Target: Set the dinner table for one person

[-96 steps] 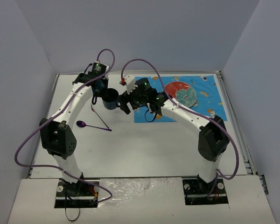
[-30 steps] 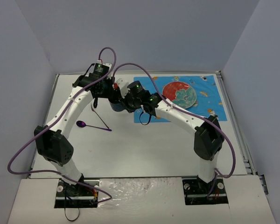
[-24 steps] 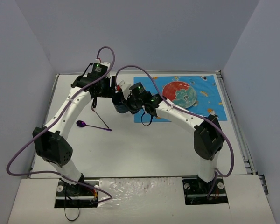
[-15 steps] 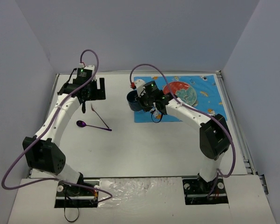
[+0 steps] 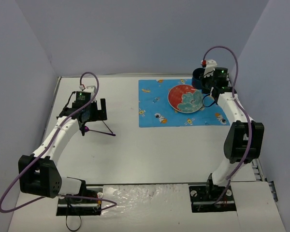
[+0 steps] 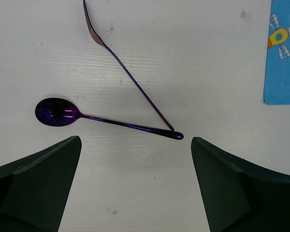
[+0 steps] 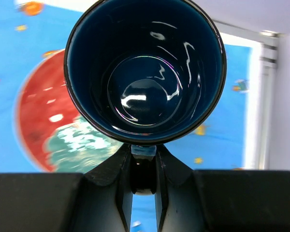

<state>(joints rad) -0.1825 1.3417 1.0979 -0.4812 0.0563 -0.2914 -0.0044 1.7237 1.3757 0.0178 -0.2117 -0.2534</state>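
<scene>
A dark blue mug [image 7: 145,72] fills the right wrist view, and my right gripper [image 7: 144,162] is shut on its handle. From the top view the mug [image 5: 198,77] is at the far right corner of the blue cartoon mat [image 5: 154,104], beside the red and teal plate [image 5: 185,98]; whether it rests there I cannot tell. My left gripper [image 6: 135,159] stands open and empty just above a purple spoon [image 6: 55,112] and a second thin purple utensil [image 6: 130,79] on the white dinner table [image 5: 150,154]. Their handle ends meet near the right finger.
Grey walls close in the table on three sides, and metal rails [image 5: 249,145] run along its edges. The right arm [image 5: 237,125] stretches along the right side. The plate [image 7: 38,130] lies just left of the mug below it.
My left gripper let go of the mug, opened wide and drew back left over the spoon. The right arm carried the mug across the mat to its far right corner.
</scene>
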